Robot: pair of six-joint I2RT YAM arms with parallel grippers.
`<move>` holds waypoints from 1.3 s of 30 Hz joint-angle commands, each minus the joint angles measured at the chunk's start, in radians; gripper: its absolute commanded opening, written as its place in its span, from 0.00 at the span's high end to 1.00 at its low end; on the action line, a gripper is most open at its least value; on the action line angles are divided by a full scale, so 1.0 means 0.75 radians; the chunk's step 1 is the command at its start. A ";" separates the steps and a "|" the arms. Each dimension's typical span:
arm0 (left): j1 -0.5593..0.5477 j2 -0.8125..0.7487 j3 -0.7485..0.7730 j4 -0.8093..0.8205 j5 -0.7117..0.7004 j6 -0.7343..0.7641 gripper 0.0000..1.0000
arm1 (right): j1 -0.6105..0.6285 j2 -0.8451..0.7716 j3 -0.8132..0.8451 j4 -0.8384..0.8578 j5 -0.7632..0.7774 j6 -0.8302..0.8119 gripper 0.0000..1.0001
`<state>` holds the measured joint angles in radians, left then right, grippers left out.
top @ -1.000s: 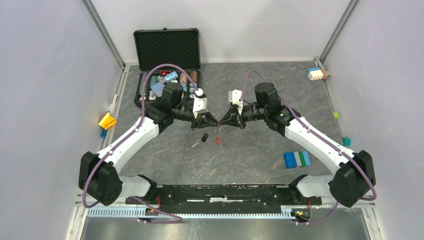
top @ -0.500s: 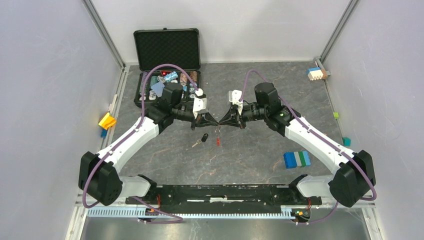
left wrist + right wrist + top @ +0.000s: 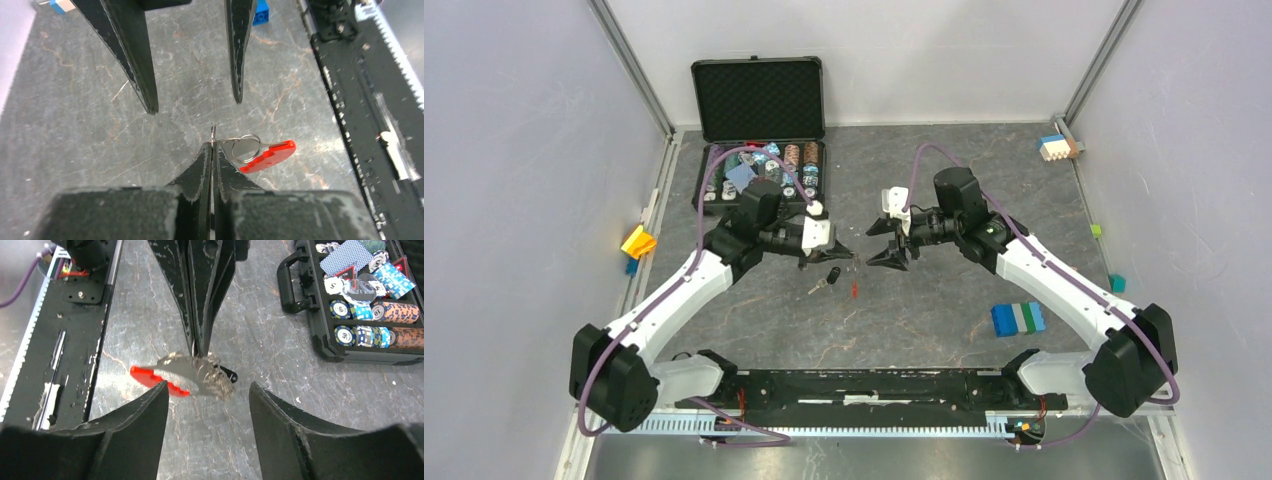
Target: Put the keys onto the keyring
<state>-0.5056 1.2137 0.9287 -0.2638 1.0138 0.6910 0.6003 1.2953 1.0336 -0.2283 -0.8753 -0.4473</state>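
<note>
Right claw (image 3: 876,246) just let go, spread wide now, while the left claw (image 3: 212,150) squeezed shut on the keyring (image 3: 246,148). My guess is the right one is now free to fetch. The keyring hangs over mid-counter (image 3: 924,310): thin silver loop, red tag (image 3: 268,156) dangling. The key (image 3: 830,276) lies just below it, not on yet.
</note>
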 commanded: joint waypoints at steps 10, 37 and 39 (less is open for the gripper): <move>-0.001 -0.273 -0.197 -0.301 -0.044 0.927 0.98 | -0.003 -0.012 0.052 -0.317 -0.043 -0.389 0.33; 0.422 -0.320 0.296 -0.584 -0.698 -0.110 0.98 | 0.212 0.517 -0.009 0.229 0.295 -0.309 0.44; 0.448 -0.334 0.261 -0.520 -0.687 -0.169 0.98 | 0.240 0.588 0.035 0.200 0.307 -0.361 0.44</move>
<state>-0.2001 0.9836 1.1332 -0.7300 0.5251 0.7265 0.7383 1.6627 1.0122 -0.0971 -0.6472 -0.5995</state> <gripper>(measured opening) 0.039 0.563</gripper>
